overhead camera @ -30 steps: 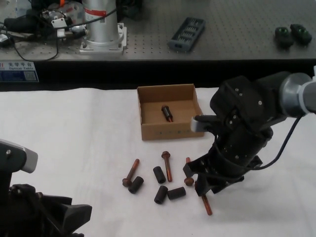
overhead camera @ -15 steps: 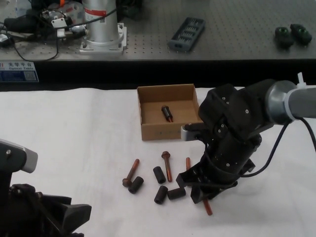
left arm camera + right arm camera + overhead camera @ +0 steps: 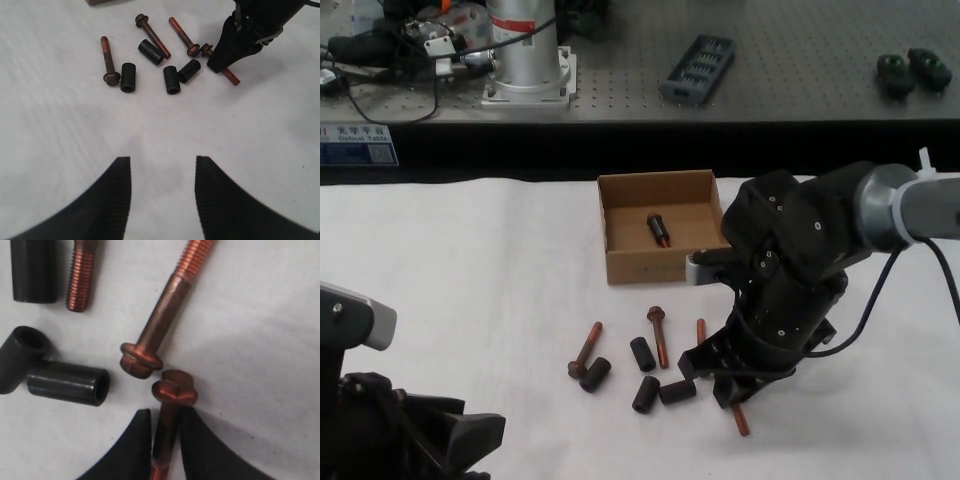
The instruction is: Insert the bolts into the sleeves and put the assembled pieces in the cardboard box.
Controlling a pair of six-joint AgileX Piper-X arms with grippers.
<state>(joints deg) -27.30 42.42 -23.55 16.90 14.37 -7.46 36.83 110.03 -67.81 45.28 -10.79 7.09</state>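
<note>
One copper bolt (image 3: 175,390) lies in the closing right gripper (image 3: 166,422), about to be held by its shank just behind the head. It is stiff, smooth metal, probably light and slippery. The nearest sleeve (image 3: 67,382) lies just beside the fingertips.

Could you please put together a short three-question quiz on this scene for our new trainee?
1. True or false: the cardboard box already holds an assembled piece.
2. How many loose sleeves lie on the white cloth?
3. The right gripper is closing on: A) a sleeve; B) the shank of a bolt; C) the box wall.
Key: 1 true; 2 four; 3 B.
</note>
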